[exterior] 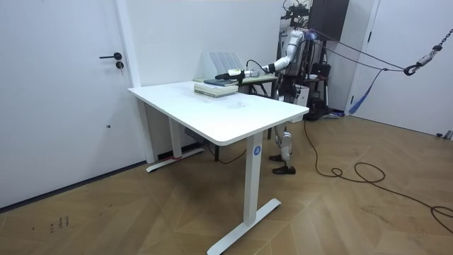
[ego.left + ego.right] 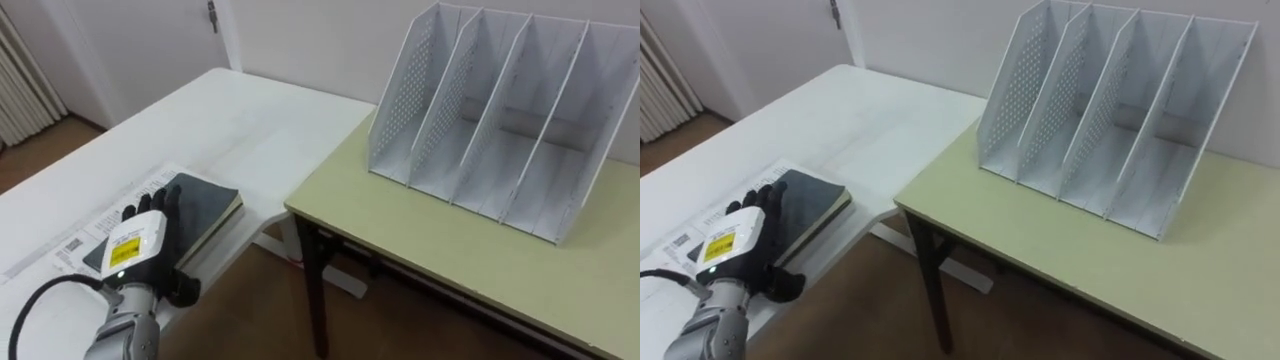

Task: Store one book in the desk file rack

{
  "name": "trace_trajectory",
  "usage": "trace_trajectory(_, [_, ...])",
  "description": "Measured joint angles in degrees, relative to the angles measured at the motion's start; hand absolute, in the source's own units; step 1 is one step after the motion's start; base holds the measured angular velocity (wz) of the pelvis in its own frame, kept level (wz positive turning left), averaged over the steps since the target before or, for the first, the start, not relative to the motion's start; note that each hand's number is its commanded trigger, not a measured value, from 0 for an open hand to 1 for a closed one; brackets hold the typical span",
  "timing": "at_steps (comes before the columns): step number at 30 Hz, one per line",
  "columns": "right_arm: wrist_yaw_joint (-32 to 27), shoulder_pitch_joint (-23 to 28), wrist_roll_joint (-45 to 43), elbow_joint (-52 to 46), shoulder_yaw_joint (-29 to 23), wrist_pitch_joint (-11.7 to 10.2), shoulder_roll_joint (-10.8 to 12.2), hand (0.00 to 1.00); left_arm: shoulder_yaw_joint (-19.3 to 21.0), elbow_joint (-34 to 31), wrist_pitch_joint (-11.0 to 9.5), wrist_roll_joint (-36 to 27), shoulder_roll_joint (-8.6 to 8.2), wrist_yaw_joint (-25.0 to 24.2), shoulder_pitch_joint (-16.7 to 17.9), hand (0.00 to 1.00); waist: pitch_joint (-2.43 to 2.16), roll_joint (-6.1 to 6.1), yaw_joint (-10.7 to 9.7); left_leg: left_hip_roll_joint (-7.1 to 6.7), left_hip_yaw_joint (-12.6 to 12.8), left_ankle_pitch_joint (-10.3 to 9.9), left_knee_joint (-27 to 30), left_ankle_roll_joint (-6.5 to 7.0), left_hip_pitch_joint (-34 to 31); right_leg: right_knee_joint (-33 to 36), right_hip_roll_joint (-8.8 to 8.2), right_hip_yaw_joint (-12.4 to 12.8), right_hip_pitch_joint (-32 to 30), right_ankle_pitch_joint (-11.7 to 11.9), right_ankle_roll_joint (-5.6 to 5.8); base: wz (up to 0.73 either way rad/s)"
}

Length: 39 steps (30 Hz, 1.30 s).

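Fingers (image 2: 152, 204) of the left hand (image 2: 138, 248) are lying nearly straight and close together on the dark book (image 2: 212, 205), which is resting on printed sheets (image 2: 75, 243) on the white table (image 2: 230, 120). The grasp is seemingly just beginning. Next, the hand probably needs to be closing on the book's edge, lifting it, then carrying it to the file rack (image 2: 500, 110) on the green desk (image 2: 420, 250).

File rack (image 2: 405, 110) is formed from white perforated sheet, matt-coated, metal or plastic not resolved. Desk top (image 2: 450, 250) under the rack is finished smooth, pale, matt. Book (image 2: 208, 208) left of the rack is bound in dark matt cover.
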Motion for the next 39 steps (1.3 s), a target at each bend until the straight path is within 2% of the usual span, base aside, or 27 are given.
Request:
trace_trajectory(4, [0.0,0.3,0.0,0.0,-0.1,0.3,0.0,0.00,0.0,1.9,0.0,0.0,-0.25,-1.5,0.1,0.00,0.02,-0.05,-0.4,0.11,0.0,0.0,0.1,0.00,0.1,0.1,0.13,0.2,0.0,0.1,-0.13,-0.01])
trace_trajectory(5, [0.0,0.5,0.1,0.0,-0.1,0.4,0.0,0.00,0.0,1.9,0.2,0.0,-0.25,-1.9,0.1,0.49,0.01,-0.05,-0.4,0.12,0.0,0.0,0.1,0.00,0.1,0.1,0.18,0.4,0.0,0.1,-0.14,-0.04])
trace_trajectory(7, [0.0,0.7,0.0,-0.1,-0.5,0.4,0.0,0.00,0.0,1.9,0.7,0.0,-0.25,-2.1,0.1,1.00,0.00,-0.03,-0.4,0.13,0.1,0.0,0.1,0.01,0.1,0.1,0.22,0.6,-0.1,0.2,-0.13,-0.05])
trace_trajectory(12, [-0.7,1.6,-0.5,-0.3,-1.8,0.5,0.1,0.00,0.2,1.8,1.0,0.5,-0.26,-2.3,0.1,1.00,-0.27,0.24,-0.4,0.11,0.2,0.0,0.0,0.01,0.1,0.1,0.29,0.7,-0.1,0.3,-0.11,-0.01])
trace_trajectory(14, [-0.8,1.7,-0.9,-0.3,-2.4,0.6,0.0,0.00,2.0,1.6,1.0,1.8,-0.21,-1.5,-0.2,1.00,-0.49,0.45,-0.4,0.12,0.3,0.0,-0.1,0.01,0.4,0.1,0.36,0.9,0.0,0.3,-0.11,-0.07])
trace_trajectory(17, [-0.8,1.7,-1.0,-0.5,-2.3,1.1,0.0,0.00,3.4,2.0,1.1,2.0,0.01,-1.5,-0.8,1.00,-0.50,0.50,-0.4,0.09,0.6,0.0,-0.2,0.01,1.6,-0.1,0.29,1.0,1.3,0.3,-0.14,-0.07])
trace_trajectory(25, [-0.7,1.5,-1.3,-3.0,-2.3,1.6,-0.3,0.00,3.5,1.9,1.1,1.9,0.28,-1.7,-1.7,1.00,-0.45,0.68,-0.4,0.04,0.4,0.0,-0.9,0.03,2.4,0.3,0.32,1.0,1.7,0.0,0.04,0.02])
trace_trajectory(32, [-1.1,1.2,-1.3,-5.3,-2.3,1.6,-1.2,0.00,4.6,1.7,1.3,1.8,0.29,-1.7,-2.2,1.00,-0.49,1.20,-0.2,0.01,0.4,0.0,-1.0,0.02,2.4,0.9,0.23,1.1,1.3,-0.1,-0.09,0.00])
trace_trajectory(39, [-2.5,-1.2,2.4,-5.4,-2.3,1.3,-1.2,0.00,4.6,0.8,1.5,1.2,0.25,-1.5,-2.9,1.00,-0.45,0.94,0.1,-0.19,0.1,0.0,-0.7,0.05,1.9,0.9,0.04,1.0,0.8,-0.3,0.05,0.01])
